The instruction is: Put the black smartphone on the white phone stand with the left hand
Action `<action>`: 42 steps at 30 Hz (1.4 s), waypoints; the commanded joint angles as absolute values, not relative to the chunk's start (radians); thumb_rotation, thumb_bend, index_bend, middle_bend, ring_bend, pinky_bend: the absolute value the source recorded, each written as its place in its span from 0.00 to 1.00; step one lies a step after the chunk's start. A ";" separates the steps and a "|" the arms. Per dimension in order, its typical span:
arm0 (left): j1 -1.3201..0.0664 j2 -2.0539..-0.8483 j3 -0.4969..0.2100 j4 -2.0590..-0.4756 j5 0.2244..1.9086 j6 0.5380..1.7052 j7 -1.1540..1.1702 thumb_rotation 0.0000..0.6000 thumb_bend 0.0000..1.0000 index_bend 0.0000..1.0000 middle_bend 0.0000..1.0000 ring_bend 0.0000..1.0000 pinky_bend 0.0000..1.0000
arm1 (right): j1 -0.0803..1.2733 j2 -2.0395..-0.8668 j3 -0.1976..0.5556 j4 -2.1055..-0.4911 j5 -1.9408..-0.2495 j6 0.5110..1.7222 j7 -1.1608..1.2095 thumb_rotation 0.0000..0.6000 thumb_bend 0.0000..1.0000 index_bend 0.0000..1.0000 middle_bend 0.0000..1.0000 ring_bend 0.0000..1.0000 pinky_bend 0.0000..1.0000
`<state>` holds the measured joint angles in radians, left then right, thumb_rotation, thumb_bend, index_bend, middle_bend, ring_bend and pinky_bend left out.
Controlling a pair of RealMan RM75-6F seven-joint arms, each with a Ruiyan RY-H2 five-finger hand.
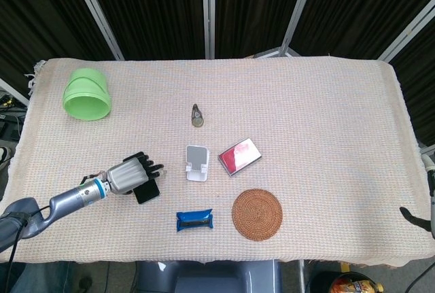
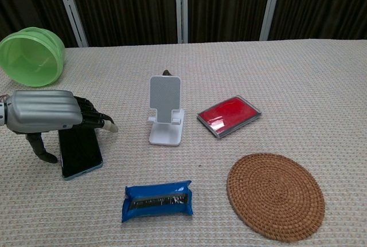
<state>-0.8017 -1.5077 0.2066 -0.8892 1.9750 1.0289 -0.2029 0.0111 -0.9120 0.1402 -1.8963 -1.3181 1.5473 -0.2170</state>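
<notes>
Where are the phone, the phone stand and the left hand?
phone [image 2: 81,156], chest view, dark screen near its lower end
phone stand [image 2: 165,96], chest view, upright back plate
left hand [image 2: 46,111], chest view, silver back of the hand
</notes>
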 commanded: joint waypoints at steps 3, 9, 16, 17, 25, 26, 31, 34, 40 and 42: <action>-0.806 -1.516 0.226 -0.870 1.970 1.033 -0.208 1.00 0.00 0.13 0.12 0.23 0.21 | 0.014 -0.912 0.141 -1.895 -1.314 1.543 -0.215 1.00 0.00 0.00 0.00 0.00 0.00; -0.801 -1.535 0.228 -0.852 1.955 1.051 -0.188 1.00 0.02 0.35 0.24 0.32 0.27 | 0.012 -0.908 0.140 -1.895 -1.315 1.546 -0.209 1.00 0.00 0.00 0.00 0.00 0.00; -0.794 -1.533 0.225 -0.843 1.944 1.105 -0.171 1.00 0.05 0.51 0.36 0.43 0.34 | 0.010 -0.906 0.136 -1.896 -1.319 1.547 -0.204 1.00 0.00 0.00 0.00 0.00 0.00; -0.793 -1.531 0.223 -0.842 1.943 1.114 -0.169 1.00 0.05 0.52 0.37 0.44 0.35 | 0.010 -0.906 0.136 -1.897 -1.320 1.547 -0.203 1.00 0.00 0.00 0.00 0.00 0.00; -0.803 -1.467 0.184 -0.884 1.940 1.218 -0.080 1.00 0.07 0.54 0.38 0.45 0.38 | 0.007 -0.897 0.131 -1.903 -1.331 1.548 -0.186 1.00 0.00 0.00 0.00 0.00 0.00; -0.807 -1.455 0.174 -0.895 1.941 1.234 -0.058 1.00 0.08 0.54 0.39 0.45 0.39 | 0.007 -0.896 0.130 -1.903 -1.333 1.548 -0.183 1.00 0.00 0.00 0.00 0.00 0.00; -0.851 -1.395 0.105 -0.961 1.969 1.313 0.128 1.00 0.08 0.56 0.39 0.46 0.40 | 0.004 -0.887 0.130 -1.903 -1.338 1.549 -0.157 1.00 0.00 0.00 0.00 0.00 0.00; -0.880 -1.373 0.080 -0.997 1.987 1.318 0.211 1.00 0.08 0.57 0.40 0.46 0.40 | 0.002 -0.883 0.130 -1.903 -1.340 1.549 -0.147 1.00 0.00 0.00 0.00 0.00 0.00; -0.981 -1.330 0.031 -1.113 2.039 1.230 0.421 1.00 0.08 0.57 0.40 0.46 0.40 | -0.001 -0.872 0.130 -1.900 -1.343 1.548 -0.116 1.00 0.00 0.00 0.00 0.00 0.00; -1.012 -1.331 0.023 -1.139 2.056 1.180 0.489 1.00 0.08 0.57 0.40 0.46 0.40 | -0.001 -0.868 0.130 -1.898 -1.342 1.546 -0.105 1.00 0.00 0.00 0.00 0.00 0.00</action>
<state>-0.9599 -1.3475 0.0486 -1.0886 2.0244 1.2407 0.4095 -0.0008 -0.8703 0.1298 -1.8995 -1.3428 1.5471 -0.1090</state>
